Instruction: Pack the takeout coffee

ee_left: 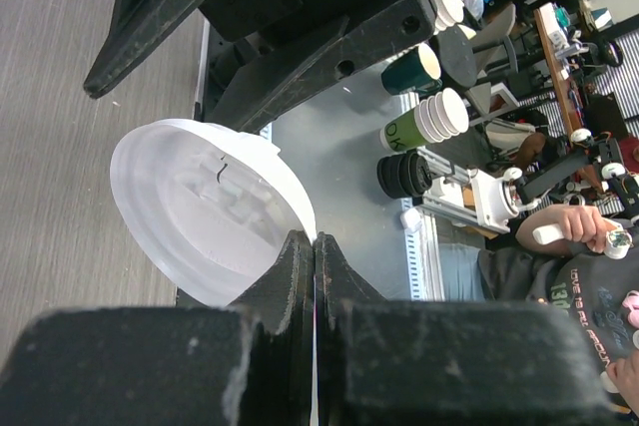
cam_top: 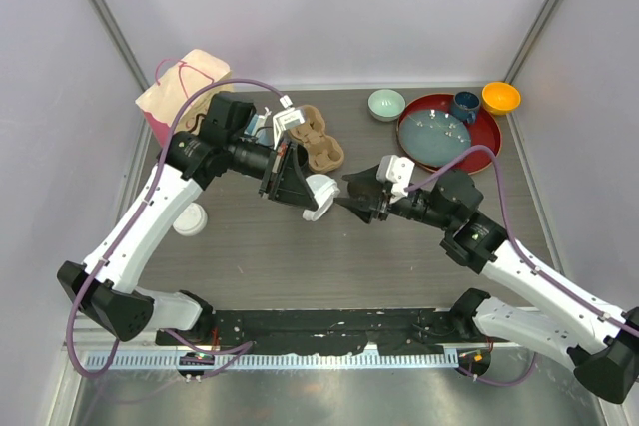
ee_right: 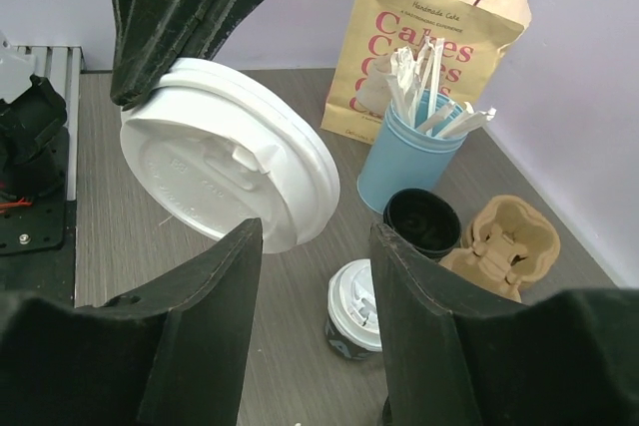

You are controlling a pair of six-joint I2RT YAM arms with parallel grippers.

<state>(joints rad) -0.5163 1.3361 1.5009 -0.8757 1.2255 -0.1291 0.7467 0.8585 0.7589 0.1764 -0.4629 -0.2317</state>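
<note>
The white sip lid (ee_right: 225, 162) is hanging tilted above the table, the fully closed left gripper (ee_left: 315, 244) pinching its rim; the right gripper (ee_right: 316, 246) is gaping open just before it, grasping nothing; 1 lidded black cup (ee_right: 354, 318) and 1 uncovered black cup (ee_right: 421, 221) are standing beside the cardboard carrier (ee_right: 504, 241).

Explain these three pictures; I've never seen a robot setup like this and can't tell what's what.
Two robot arms, a left arm and a right arm, are bolted to a table. One picture looks down from above; the other two come from cameras on each wrist. The left gripper is shut on the rim of a white lid. The right gripper is open, facing that lid. On the table: a paper bag, a blue cup of utensils, an open black cup, a lidded cup, a cardboard carrier, a red plate, a mug, a green bowl, an orange bowl.
</note>
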